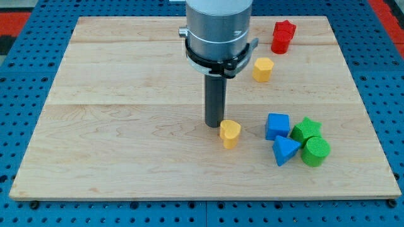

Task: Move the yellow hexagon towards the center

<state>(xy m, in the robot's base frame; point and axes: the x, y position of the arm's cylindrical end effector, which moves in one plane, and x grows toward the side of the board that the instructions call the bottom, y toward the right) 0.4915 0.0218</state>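
The yellow hexagon (pixel 262 69) sits toward the view's upper right of the wooden board (pixel 126 126), just right of the arm's grey housing. My tip (pixel 214 125) rests on the board near its middle, below and left of the hexagon and well apart from it. A second yellow block, heart-like in shape (pixel 230 133), lies right next to my tip on its lower right; I cannot tell whether they touch.
A red star-like block (pixel 283 36) stands near the board's top right. A blue cube (pixel 278 126), a blue triangular block (pixel 285 150), a green star-like block (pixel 307 130) and a green cylinder (pixel 315 151) cluster at the lower right. Blue pegboard surrounds the board.
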